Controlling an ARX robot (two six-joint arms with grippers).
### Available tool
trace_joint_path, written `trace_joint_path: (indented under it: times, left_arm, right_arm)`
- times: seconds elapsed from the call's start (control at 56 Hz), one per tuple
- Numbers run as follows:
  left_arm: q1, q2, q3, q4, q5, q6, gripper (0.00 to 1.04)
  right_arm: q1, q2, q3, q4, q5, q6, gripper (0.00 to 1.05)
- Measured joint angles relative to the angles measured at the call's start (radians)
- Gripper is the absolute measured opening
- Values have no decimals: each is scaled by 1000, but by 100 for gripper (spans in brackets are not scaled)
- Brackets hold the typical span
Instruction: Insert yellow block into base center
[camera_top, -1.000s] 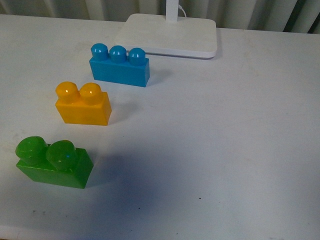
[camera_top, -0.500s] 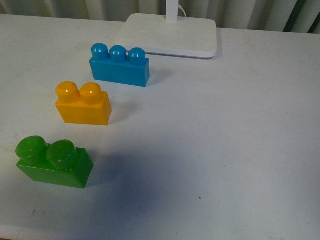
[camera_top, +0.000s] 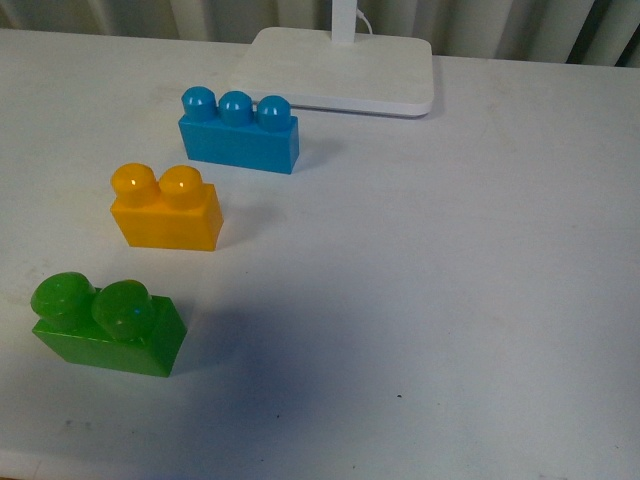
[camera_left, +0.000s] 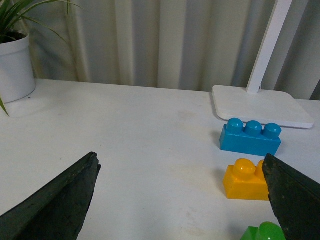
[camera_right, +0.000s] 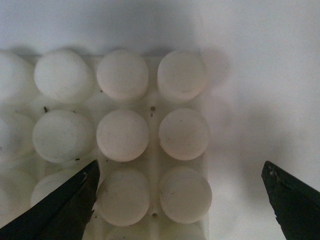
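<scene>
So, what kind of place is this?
Probably an indoor desk or lab bench: a white tabletop holds a white desk lamp, a yellow plastic toy brick, a blue brick, a green brick and a leafy plant in a white pot; pale pleated curtains hang behind.

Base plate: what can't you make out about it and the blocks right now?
- base: absent from the front view. The right wrist view shows only part of it; the rest is cut off by the picture edges and the fingers of the open right gripper, so where it sits is unknown.
- yellow block: in the left wrist view, one end is hidden by a finger of the open left gripper.
- green brick: same view, mostly cut off by the picture edge.
</scene>
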Motion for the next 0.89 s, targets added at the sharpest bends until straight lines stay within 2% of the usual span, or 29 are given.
trace_joint_path:
  times: [0.25,0.446,0.625,0.893]
  left_arm:
    - [0,0,0,0,0,0,98]
    - [0,0,0,0,0,0,98]
    - [0,0,0,0,0,0,98]
    - [0,0,0,0,0,0,98]
  right_arm:
    - [37,11,-15,14,8,5,96]
    - [101,-8,-70,18,-37,95,96]
    - [207,-62,-149,41,-31,203,96]
    - [434,-145,-259,106,134,459,96]
